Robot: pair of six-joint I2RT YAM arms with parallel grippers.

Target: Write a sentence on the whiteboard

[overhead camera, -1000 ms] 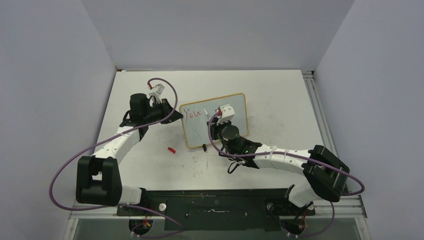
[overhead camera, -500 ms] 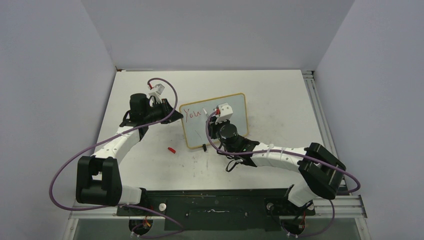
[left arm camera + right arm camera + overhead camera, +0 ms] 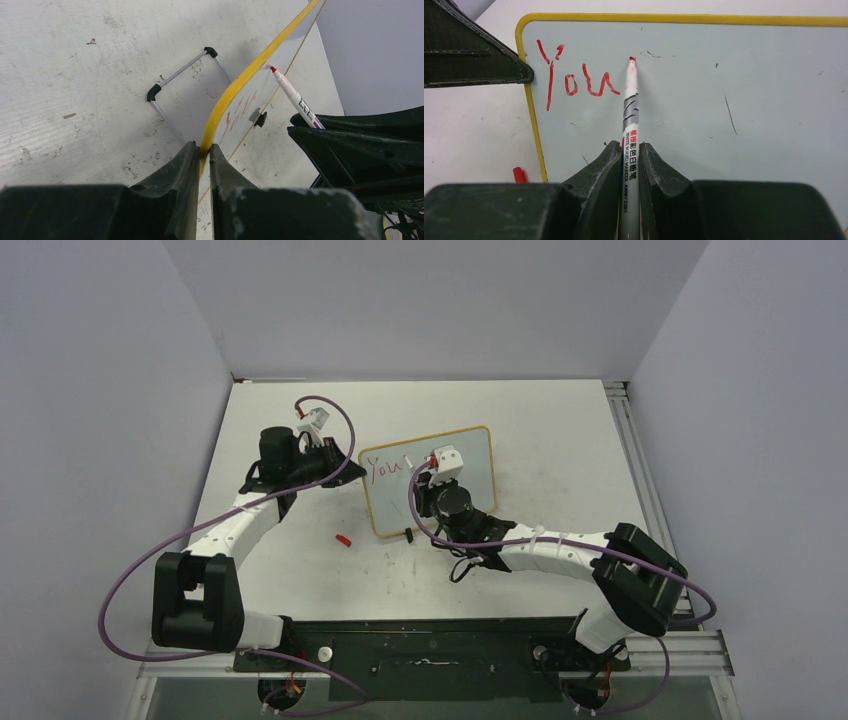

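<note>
3 letters, "You", is all the red handwritten sentence (image 3: 574,82) has so far, up in the top left corner of the small rectangular whiteboard (image 3: 724,75) with a thin yellow frame, propped up on the white tabletop (image 3: 560,440). My left gripper (image 3: 202,150) is pinched tight on the board's left edge. My right gripper (image 3: 630,147) is clamped around a white marker (image 3: 630,100), its red tip right at the board just past the "u". Small red cap (image 3: 343,539) lies on the table near the board's lower left corner.
</note>
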